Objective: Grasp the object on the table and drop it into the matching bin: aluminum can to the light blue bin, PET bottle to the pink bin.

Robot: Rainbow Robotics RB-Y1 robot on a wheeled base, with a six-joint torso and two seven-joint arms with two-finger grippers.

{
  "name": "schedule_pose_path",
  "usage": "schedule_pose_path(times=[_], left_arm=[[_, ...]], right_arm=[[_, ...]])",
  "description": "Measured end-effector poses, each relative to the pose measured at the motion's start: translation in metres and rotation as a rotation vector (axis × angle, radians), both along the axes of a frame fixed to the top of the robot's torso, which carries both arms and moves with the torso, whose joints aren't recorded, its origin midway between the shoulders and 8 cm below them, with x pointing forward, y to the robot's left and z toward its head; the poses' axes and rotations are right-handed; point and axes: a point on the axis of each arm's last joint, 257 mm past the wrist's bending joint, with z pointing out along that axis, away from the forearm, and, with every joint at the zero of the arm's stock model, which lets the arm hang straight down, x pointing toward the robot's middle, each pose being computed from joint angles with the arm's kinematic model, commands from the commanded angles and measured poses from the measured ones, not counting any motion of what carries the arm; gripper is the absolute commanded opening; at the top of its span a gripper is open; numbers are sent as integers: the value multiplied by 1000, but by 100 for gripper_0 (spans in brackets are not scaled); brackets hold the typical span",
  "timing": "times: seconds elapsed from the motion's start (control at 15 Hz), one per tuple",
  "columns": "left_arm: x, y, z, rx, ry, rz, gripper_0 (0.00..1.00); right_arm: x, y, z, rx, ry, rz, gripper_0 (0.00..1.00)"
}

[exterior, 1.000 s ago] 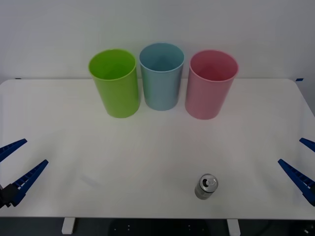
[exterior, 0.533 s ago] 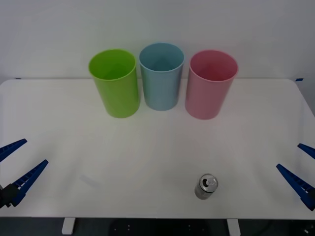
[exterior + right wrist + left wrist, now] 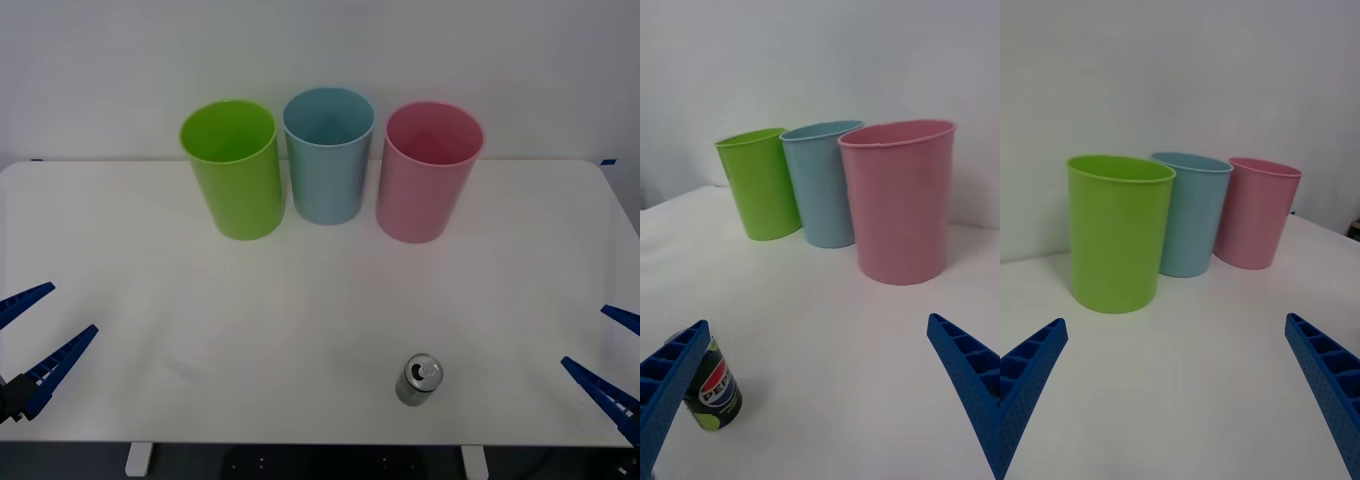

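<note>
One aluminum can [image 3: 419, 379] — small, cylindrical, Pepsi-labelled — stands upright near the white table's [image 3: 320, 300] front edge. Right gripper [image 3: 612, 360] and left gripper [image 3: 32, 334] — ribbed blue fingers spread wide, holding nothing. Beyond: three smooth plastic bins — lime green bin [image 3: 233, 168], light blue bin [image 3: 326, 154], pink bin [image 3: 428, 170].

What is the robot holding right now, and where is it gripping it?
Nothing. Both grippers, left and right, are open and empty at the table's sides. The aluminum can stands upright, untouched, near the front edge.
</note>
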Motion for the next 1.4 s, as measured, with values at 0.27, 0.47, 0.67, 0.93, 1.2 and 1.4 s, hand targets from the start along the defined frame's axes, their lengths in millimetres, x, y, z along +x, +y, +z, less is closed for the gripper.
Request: schedule_pose_path(times=[0.27,0.47,0.67,0.93,1.2,1.4], left_arm=[[0,0,0,0,0,0,100],[0,0,0,0,0,0,100],[0,0,0,0,0,0,100],[0,0,0,0,0,0,100],[0,0,0,0,0,0,100],[0,0,0,0,0,0,100]], right_arm=[[-13,11,-6,-45,-11,64,100],[-23,20,-14,-72,-12,111,100],[-32,20,-29,-103,-24,165,100],[-31,15,-56,-153,-55,212,100],[-21,20,-75,-175,-88,227,100],[-16,33,-91,-185,-88,244,100]])
